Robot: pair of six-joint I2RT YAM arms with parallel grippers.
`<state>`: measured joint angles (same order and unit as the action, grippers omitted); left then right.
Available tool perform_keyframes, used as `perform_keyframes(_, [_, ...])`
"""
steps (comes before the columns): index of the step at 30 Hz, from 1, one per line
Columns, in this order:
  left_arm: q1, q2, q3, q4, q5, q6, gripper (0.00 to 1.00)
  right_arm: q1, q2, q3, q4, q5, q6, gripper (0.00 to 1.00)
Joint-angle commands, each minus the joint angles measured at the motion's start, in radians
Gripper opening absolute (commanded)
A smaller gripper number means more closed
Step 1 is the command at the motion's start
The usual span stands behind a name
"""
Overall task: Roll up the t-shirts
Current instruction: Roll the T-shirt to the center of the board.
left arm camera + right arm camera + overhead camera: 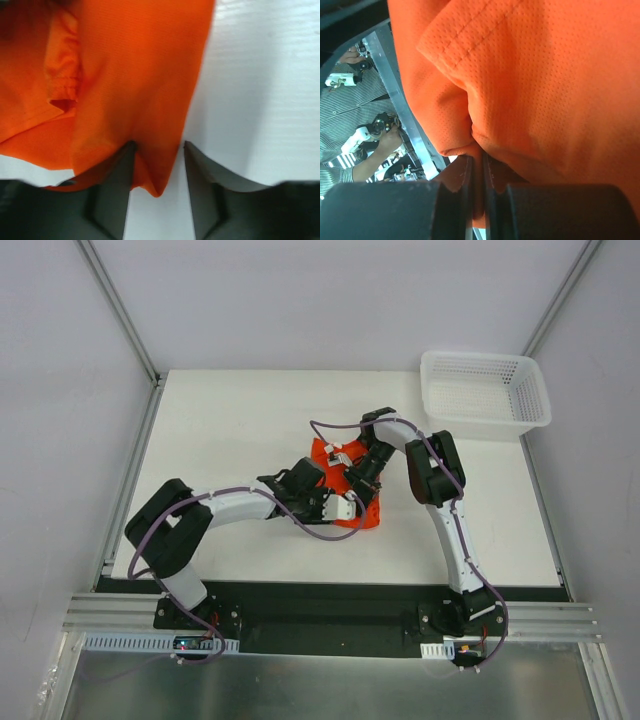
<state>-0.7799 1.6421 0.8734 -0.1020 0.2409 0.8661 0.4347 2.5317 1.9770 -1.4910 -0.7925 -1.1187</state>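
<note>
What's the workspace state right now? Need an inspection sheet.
Surface: white table, no marks seen.
Job's things: one orange t-shirt, bunched mid-table under both wrists.
Clutter: white mesh basket at far right corner, apart from the shirt.
Grippers: left gripper open, shirt fold between its fingers; right gripper shut on the t-shirt.
Cables: purple cables along both arms, one loop beside the shirt.
Surroundings: grey walls, aluminium rails; person in striped shirt beyond the frame.

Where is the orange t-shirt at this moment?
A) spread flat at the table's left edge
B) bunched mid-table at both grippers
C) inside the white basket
B: the t-shirt lies bunched mid-table with the left gripper and right gripper at it. The basket stands apart, holding no shirt.
</note>
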Motion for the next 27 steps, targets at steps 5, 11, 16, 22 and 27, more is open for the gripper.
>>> perform_keyframes(5, [-0.001,0.153,0.03,-0.171,-0.052,0.119,0.01,0.003,0.042,0.023,-0.167,0.084,-0.038,0.2])
perform_keyframes(11, [0.001,0.111,0.049,-0.326,0.069,0.068,0.0,-0.14,-0.152,0.097,-0.164,-0.017,-0.053,0.96])
perform_keyframes(16, [0.007,0.119,0.133,-0.522,0.219,-0.036,0.0,-0.31,-0.523,-0.021,0.134,-0.005,0.087,0.96])
perform_keyframes(22, [0.063,0.177,0.226,-0.639,0.432,-0.177,0.0,-0.373,-1.209,-0.802,1.216,0.275,0.518,0.96])
perform_keyframes(27, [0.14,0.234,0.28,-0.679,0.546,-0.246,0.0,-0.269,-1.036,-0.591,0.534,-0.017,0.208,0.96])
